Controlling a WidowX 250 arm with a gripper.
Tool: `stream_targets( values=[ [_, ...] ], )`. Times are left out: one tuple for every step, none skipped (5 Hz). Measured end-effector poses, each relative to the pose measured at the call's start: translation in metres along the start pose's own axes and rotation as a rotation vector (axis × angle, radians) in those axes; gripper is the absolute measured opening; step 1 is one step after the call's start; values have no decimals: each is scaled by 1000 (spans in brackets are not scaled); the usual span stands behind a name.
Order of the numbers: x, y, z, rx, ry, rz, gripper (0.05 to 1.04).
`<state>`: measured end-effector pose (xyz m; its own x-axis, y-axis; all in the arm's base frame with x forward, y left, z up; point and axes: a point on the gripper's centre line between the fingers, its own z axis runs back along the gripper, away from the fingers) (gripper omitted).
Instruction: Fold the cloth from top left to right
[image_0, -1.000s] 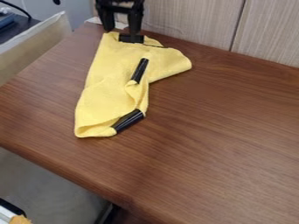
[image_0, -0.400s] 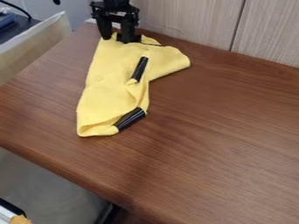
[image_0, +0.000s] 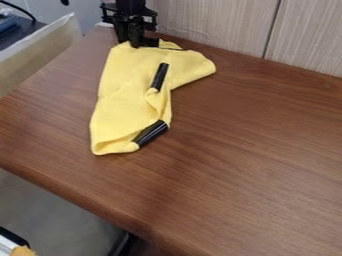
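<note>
1. the yellow cloth (image_0: 120, 95) lies on the brown wooden tabletop (image_0: 254, 150) and serves as the landmark for every place below.
2. the gripper (image_0: 131, 45) is at the far, upper-left end of the cloth, low against its edge, with the black arm (image_0: 130, 6) above it.
3. state of the fingers: closed, at the far edge of the cloth; the view does not establish whether they are clamped on it.
4. form of the cloth: an uneven, elongated shape, with a broad rounded lobe reaching to the right from its far half and a narrower body running toward the camera.
5. a folded edge runs along the right side of the cloth's near half; the near end is rounded, with a loose, raised fold.
6. one black strip (image_0: 159, 76) lies at a slant on the middle of the cloth's far half.
7. a second black strip (image_0: 151, 133) sits at a slant along the near right edge of the cloth.
8. a pale wood-grain panel (image_0: 214, 25) stands upright beyond the cloth.
9. a beige board (image_0: 40, 47) is to the left of the cloth, past the tabletop's edge.
</note>
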<state>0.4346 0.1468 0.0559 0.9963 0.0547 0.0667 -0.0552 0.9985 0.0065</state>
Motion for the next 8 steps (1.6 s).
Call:
stream_targets(
  values=[
    [-3,-2,2,-5,-8,5,86],
    [-4,-6,12,-28,-27,27,60],
    [-4,-7,32,-23,-68,35,59],
    [-7,-9,52,-7,-112,30,59],
    [-21,-29,76,-18,-168,-20,59],
    [-50,-59,92,-48,-212,-101,59],
    [-84,-80,100,-57,-228,-175,59],
    [-110,-88,106,-54,-258,-208,59]
  ],
)
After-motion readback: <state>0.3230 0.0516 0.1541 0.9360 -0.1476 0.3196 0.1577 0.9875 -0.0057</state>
